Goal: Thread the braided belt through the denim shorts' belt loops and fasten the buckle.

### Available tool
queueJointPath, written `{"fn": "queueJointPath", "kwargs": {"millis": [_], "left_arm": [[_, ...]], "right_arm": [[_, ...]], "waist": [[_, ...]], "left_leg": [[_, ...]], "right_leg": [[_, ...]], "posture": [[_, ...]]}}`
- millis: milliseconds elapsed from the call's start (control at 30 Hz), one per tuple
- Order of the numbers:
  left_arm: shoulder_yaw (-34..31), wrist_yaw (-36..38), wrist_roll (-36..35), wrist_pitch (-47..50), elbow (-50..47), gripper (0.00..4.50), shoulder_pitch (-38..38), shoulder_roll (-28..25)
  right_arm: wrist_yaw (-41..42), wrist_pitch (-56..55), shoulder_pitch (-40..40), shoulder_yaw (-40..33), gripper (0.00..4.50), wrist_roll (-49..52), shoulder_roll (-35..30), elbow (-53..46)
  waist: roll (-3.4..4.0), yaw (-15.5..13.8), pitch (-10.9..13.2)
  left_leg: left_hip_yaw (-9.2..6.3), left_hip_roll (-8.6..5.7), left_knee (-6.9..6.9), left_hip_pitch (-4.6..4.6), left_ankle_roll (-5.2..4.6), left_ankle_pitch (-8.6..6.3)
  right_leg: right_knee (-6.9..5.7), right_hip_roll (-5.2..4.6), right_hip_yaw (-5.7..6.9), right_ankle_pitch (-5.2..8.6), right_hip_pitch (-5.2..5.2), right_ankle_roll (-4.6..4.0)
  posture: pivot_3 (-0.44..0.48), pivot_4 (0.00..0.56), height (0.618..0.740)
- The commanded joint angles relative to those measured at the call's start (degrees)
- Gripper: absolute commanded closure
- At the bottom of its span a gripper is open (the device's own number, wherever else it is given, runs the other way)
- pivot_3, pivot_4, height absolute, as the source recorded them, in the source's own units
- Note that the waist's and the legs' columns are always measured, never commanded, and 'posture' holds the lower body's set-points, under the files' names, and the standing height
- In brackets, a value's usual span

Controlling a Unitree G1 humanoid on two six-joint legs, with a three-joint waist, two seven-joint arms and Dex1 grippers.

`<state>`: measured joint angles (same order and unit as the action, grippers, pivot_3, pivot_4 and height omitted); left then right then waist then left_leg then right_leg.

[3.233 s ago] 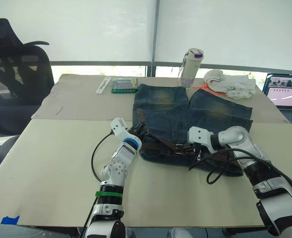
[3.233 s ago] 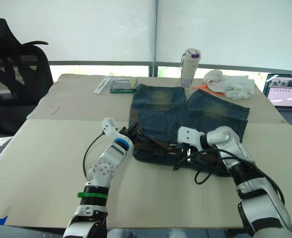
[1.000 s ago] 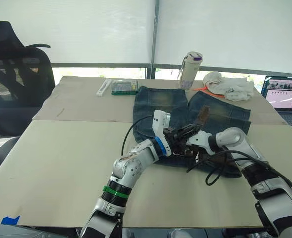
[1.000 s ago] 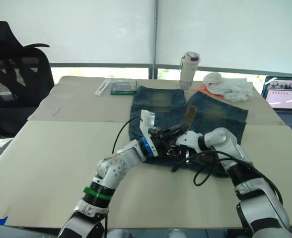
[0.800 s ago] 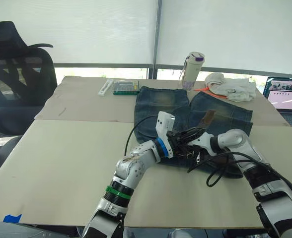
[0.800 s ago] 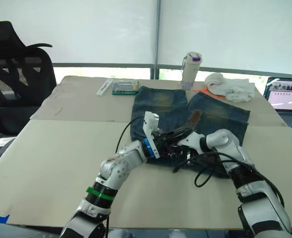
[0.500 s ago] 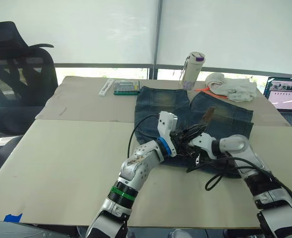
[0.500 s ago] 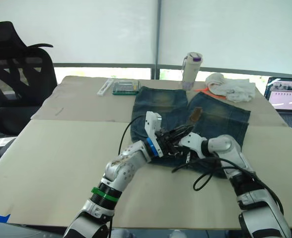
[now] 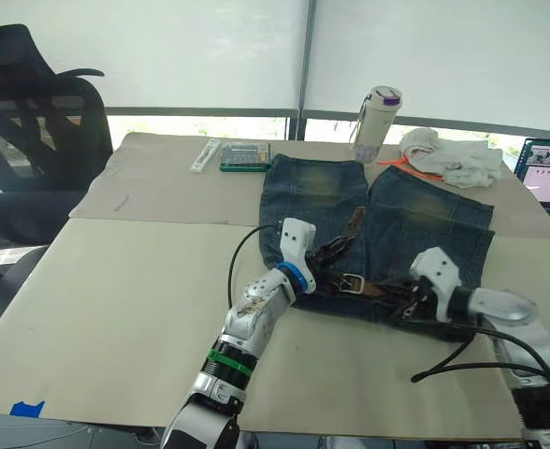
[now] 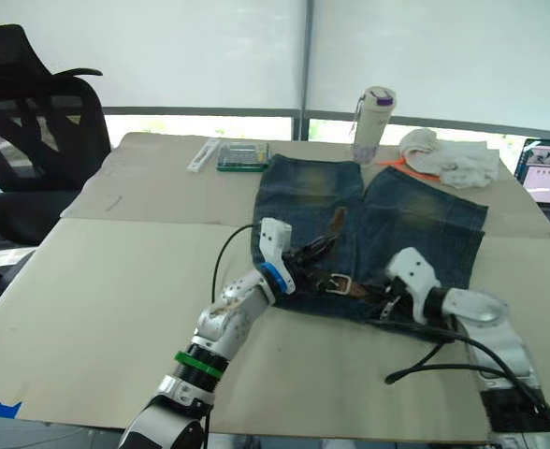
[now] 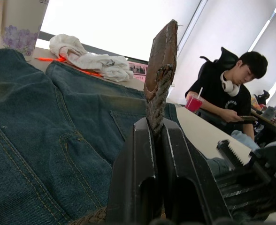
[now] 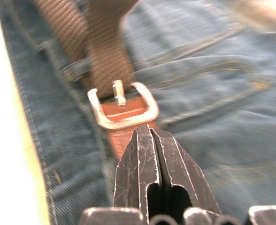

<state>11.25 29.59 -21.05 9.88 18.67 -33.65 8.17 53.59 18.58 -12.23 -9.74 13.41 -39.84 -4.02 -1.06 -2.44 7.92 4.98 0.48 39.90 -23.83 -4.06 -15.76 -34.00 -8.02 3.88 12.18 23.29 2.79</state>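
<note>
The denim shorts (image 9: 415, 224) lie flat on the table, waistband toward me. The braided belt (image 9: 378, 288) runs along the waistband and passes under a belt loop (image 12: 73, 70). Its silver buckle (image 9: 352, 282) lies flat near the middle, and the prong rests on the strap. My left gripper (image 9: 336, 251) is shut on the belt's free tip (image 11: 162, 51), which stands up over the left leg. My right gripper (image 9: 408, 299) is right of the buckle. It is shut, with its fingertips (image 12: 145, 133) moving above the brown leather tab behind the buckle (image 12: 124, 105).
A bottle (image 9: 376, 112), a white cloth bundle (image 9: 453, 159), a laptop (image 9: 548, 178), a green case (image 9: 242, 155) and a white remote (image 9: 203, 155) sit along the far edge. Black cables (image 9: 462, 351) trail at the right. An office chair (image 9: 32, 122) stands at left. A seated person (image 11: 225, 91) is beyond the table.
The right gripper has drawn back to the right of the buckle, which now lies flat on the waistband. The left gripper has moved to the right with the belt tip. The camera has shifted a little.
</note>
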Motion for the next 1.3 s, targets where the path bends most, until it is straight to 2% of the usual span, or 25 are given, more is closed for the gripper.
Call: {"fn": "queueJointPath", "kwargs": {"millis": [33, 200, 333, 467, 533, 633, 700, 867, 967, 1167, 1300], "left_arm": [[1.96, 1.30, 3.06, -3.70, 0.48, 4.50, -2.24, 2.06], [4.90, 1.75, 8.85, -8.85, 2.77, 4.50, -1.78, 1.15], [6.76, -0.75, 15.22, -14.88, 5.30, 4.50, -2.37, 0.33], [8.28, -3.86, 21.49, -21.49, 8.19, 4.50, -3.29, -0.59], [8.79, -4.61, 23.36, -23.65, 9.40, 4.50, -3.68, -0.87], [9.41, -4.95, 25.40, -26.57, 10.60, 4.50, -3.74, -0.94], [9.02, -4.91, 25.51, -27.06, 11.07, 4.50, -3.69, -0.66], [8.31, -4.49, 25.17, -27.38, 11.72, 4.50, -3.53, -0.41], [7.55, -2.98, 23.45, -27.66, 11.41, 3.45, -2.98, -0.26], [5.72, -3.40, 22.06, -28.65, 9.76, 1.38, -2.02, -0.36], [3.40, 3.10, 17.83, -28.14, 5.82, 0.05, -1.61, -4.93]], "right_arm": [[-3.88, 5.51, 0.35, -5.94, 4.20, 5.28, 0.00, -5.66], [-13.17, 18.97, -0.07, -11.82, 2.52, 16.47, 6.13, -13.29], [-28.69, 32.93, -3.69, -16.21, 1.22, 29.17, 16.73, -18.96], [-43.24, 40.53, -8.32, -20.91, 1.22, 41.75, 25.06, -20.50], [-47.98, 42.51, -9.56, -21.96, 1.22, 46.26, 26.35, -20.81], [-53.43, 44.17, -9.83, -21.23, 1.22, 47.82, 26.19, -20.46], [-55.40, 43.92, -9.92, -21.01, 1.75, 48.51, 25.74, -19.83], [-58.32, 43.34, -10.02, -20.60, 3.46, 51.57, 25.00, -19.14], [-59.53, 43.04, -9.59, -20.44, 4.45, 52.84, 24.35, -18.91], [-59.94, 42.17, -8.01, -21.07, 4.50, 52.78, 20.50, -17.08], [-54.88, 39.39, -4.80, -20.89, 4.50, 45.30, 11.69, -13.42]], "waist": [[0.00, 0.01, 0.01], [0.00, 0.02, 0.01], [0.04, 0.23, 0.01], [0.12, 0.11, 0.04], [0.15, 0.02, 0.04], [0.16, 0.06, 0.03], [0.17, 0.17, 0.04], [0.17, 0.42, 0.04], [0.17, 0.47, 0.04], [0.17, 0.47, 0.03], [0.17, 0.37, 0.04]], "left_leg": [[-0.01, 0.00, 0.00, 0.00, -0.07, -0.04], [-0.07, 0.04, 0.04, 0.02, -0.36, -0.16], [-0.07, 0.13, 0.03, 0.03, -0.34, -0.14], [-0.06, 0.15, 0.03, 0.01, -0.32, -0.12], [-0.06, 0.15, 0.03, -0.02, -0.33, -0.11], [0.00, 0.12, 0.02, -0.04, -0.40, -0.15], [0.07, 0.09, 0.01, -0.06, -0.45, -0.17], [0.12, 0.06, 0.02, -0.09, -0.46, -0.15], [0.09, 0.13, 0.03, -0.09, -0.45, -0.09], [0.07, 0.20, 0.04, -0.08, -0.41, -0.05], [0.09, 0.19, 0.04, -0.08, -0.42, -0.05]], "right_leg": [[-0.02, 0.00, 0.01, 0.00, 0.00, 0.00], [-0.09, 0.06, 0.03, -0.03, 0.00, -0.04], [-0.11, 0.11, 0.02, -0.06, 0.01, -0.08], [-0.15, 0.11, 0.01, -0.10, 0.08, -0.13], [-0.17, 0.10, 0.02, -0.10, 0.12, -0.12], [-0.14, 0.10, 0.03, -0.11, 0.11, -0.10], [-0.14, 0.10, 0.03, -0.11, 0.13, -0.08], [-0.14, 0.16, 0.02, -0.13, 0.14, -0.01], [-0.17, 0.26, 0.01, -0.13, 0.14, -0.02], [-0.20, 0.36, -0.04, -0.14, 0.14, -0.04], [-0.19, 0.36, -0.05, -0.14, 0.14, -0.03]], "posture": [[0.000, 0.150, 0.737], [0.000, 0.150, 0.737], [0.000, 0.150, 0.737], [0.000, 0.150, 0.737], [0.000, 0.150, 0.737], [0.000, 0.150, 0.737], [0.000, 0.150, 0.737], [0.000, 0.150, 0.737], [0.000, 0.150, 0.737], [0.000, 0.150, 0.737], [0.000, 0.150, 0.737]]}}
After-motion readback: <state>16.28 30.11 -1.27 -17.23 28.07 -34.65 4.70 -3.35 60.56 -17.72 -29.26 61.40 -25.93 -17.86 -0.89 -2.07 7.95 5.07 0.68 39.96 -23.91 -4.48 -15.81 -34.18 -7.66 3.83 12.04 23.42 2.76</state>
